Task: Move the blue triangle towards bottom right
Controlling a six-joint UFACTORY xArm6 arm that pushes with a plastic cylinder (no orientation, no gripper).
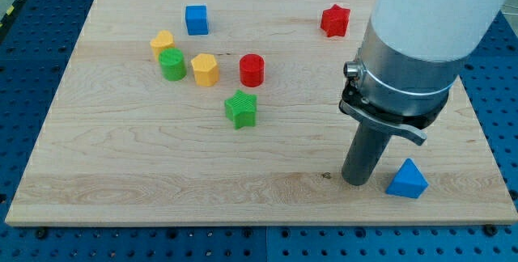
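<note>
The blue triangle [407, 179] lies near the bottom right corner of the wooden board [121, 173]. My tip [357, 181] rests on the board just to the triangle's left, a small gap apart from it. The rod hangs from the large white and grey arm body that fills the view's upper right.
A blue cube [197, 19] and a red star [334, 20] lie near the top. A yellow block [162, 44], a green cylinder [171, 65], a yellow hexagon [205, 69], a red cylinder [252, 69] and a green star [241, 108] cluster left of centre.
</note>
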